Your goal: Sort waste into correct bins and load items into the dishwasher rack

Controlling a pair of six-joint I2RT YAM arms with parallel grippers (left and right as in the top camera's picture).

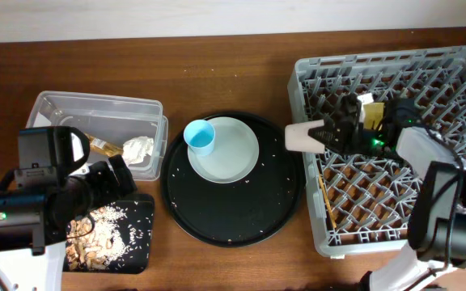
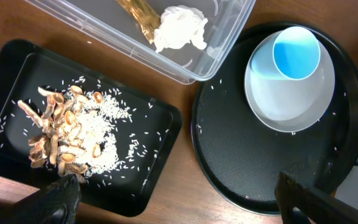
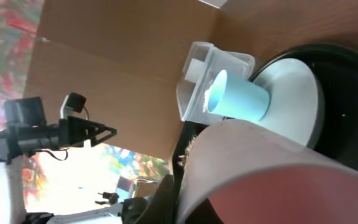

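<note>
The right gripper [image 1: 325,132] is clamped on the small pink cup [image 1: 302,137]. It holds the cup on its side at the left wall of the large square grey plastic dishwasher rack [image 1: 427,73], which fills the right of the overhead frame. Whether the cup touches that wall cannot be told.

At the centre lies a large round black tray [image 1: 241,214] flecked with pale grains. On it rests the pale grey-blue round plate [image 1: 231,158], with the small blue cup [image 1: 200,137] sitting mouth-up at the plate's upper-left edge.

In the upper left, the clear plastic rectangular tub [image 1: 63,109] contains the crumpled white paper napkin [image 1: 138,149] and the thin brown-gold wrapper stick [image 1: 103,147], the two touching.

Below the tub, the shallow black rectangular tray [image 2: 157,130] holds the beige crumbly food scraps [image 2: 55,137] heaped beside white rice grains [image 2: 104,134].

The left gripper [image 2: 179,202] hangs above the gap between the two black trays, its fingers [image 2: 55,199] wide apart and holding nothing.
</note>
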